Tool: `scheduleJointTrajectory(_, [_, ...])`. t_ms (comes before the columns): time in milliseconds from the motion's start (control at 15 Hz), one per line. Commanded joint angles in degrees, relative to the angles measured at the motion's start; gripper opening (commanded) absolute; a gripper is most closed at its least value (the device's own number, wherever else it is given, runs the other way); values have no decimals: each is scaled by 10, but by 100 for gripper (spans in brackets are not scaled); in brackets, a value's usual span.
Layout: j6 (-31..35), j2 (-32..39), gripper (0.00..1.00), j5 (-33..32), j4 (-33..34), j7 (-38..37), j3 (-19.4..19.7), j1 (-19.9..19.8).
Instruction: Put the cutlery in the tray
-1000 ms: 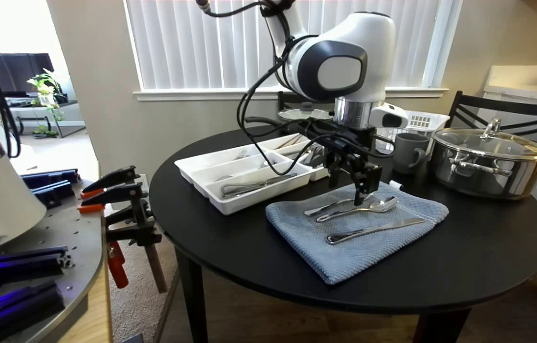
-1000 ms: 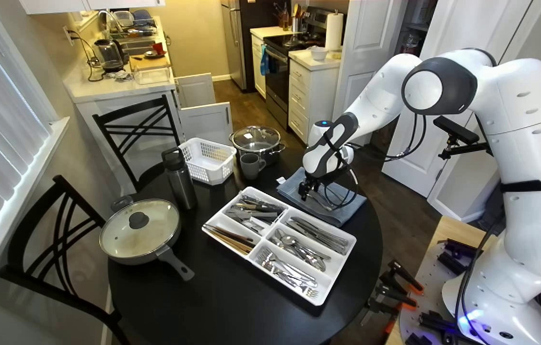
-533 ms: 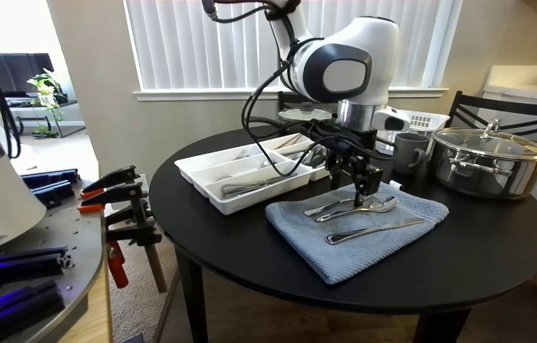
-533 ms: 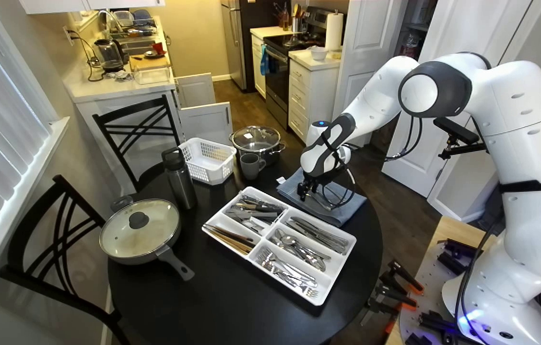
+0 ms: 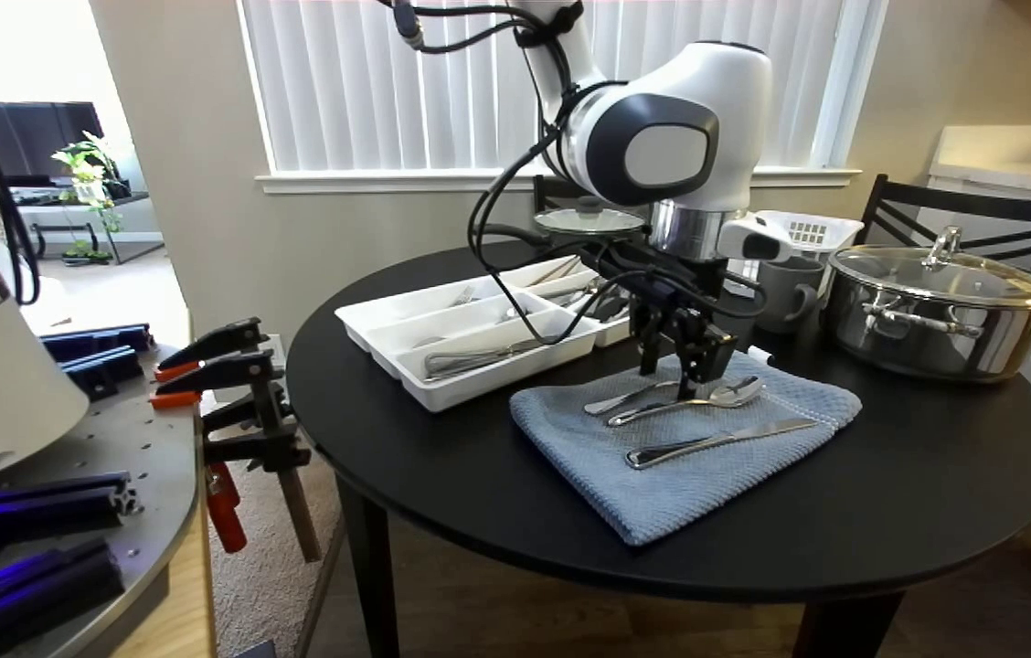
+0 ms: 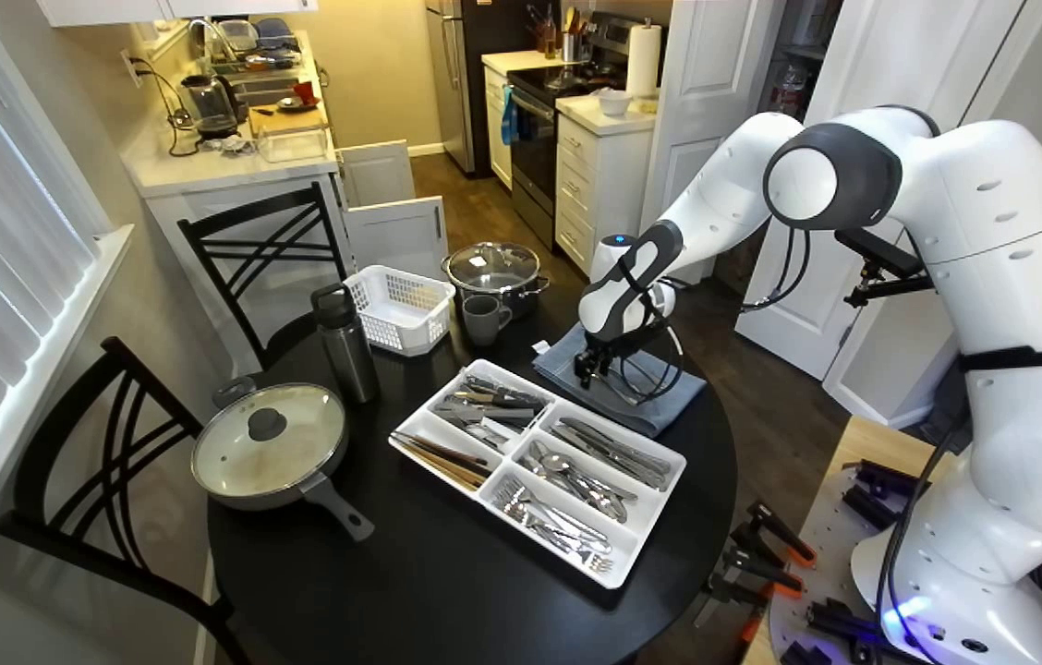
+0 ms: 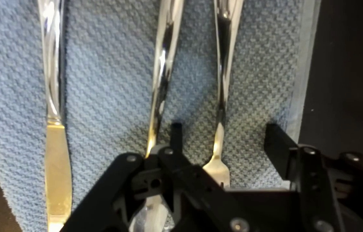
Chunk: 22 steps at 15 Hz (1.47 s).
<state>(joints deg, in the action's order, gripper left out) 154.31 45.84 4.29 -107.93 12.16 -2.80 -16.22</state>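
Note:
A fork (image 7: pixel 217 170), a spoon (image 7: pixel 162 64) and a knife (image 7: pixel 56 161), all shiny silver, lie side by side on a folded blue towel. In an exterior view the fork handle (image 5: pixel 607 404), spoon (image 5: pixel 648 414) and knife (image 5: pixel 721 441) also show. My gripper (image 7: pixel 222 132) is open and low over the towel, one finger on each side of the fork's neck. The left finger stands between fork and spoon. The fork's tines are hidden behind the gripper. The white divided tray (image 5: pixel 515 370) stands beside the towel, with sorted cutlery in its compartments; its bare floor (image 6: pixel 641 519) shows.
The blue towel (image 5: pixel 589 475) lies on the round black table (image 5: pixel 808 539). A grey mug (image 6: pixel 482 320), steel pot (image 5: pixel 927 329), white slotted basket (image 6: pixel 405 337), dark bottle (image 6: pixel 350 356) and lidded pan (image 6: pixel 299 439) stand around the tray. Cables hang from the wrist.
My gripper has come down a little toward the towel, with its fingers around the fork's neck. The utensils and the tray have not moved.

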Motion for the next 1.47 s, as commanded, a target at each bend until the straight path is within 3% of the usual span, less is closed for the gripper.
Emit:
scheduleJointTrajectory(0, [-14,-3,68,12,2,14,-10,-14])
scheduleJointTrajectory(800, [-8,-25,66,20,-15,22,-24,-30])
scheduleJointTrajectory(933, [-9,-29,57,23,-19,23,-26,-33])
scheduleJointTrajectory(1000, [-9,-30,38,25,-21,24,-27,-35])
scheduleJointTrajectory(1067, [-9,-30,30,27,-22,24,-28,-37])
scheduleJointTrajectory(1333, [-10,-30,24,29,-28,24,-29,-42])
scheduleJointTrajectory(1400, [-9,-32,28,30,-31,24,-30,-44])
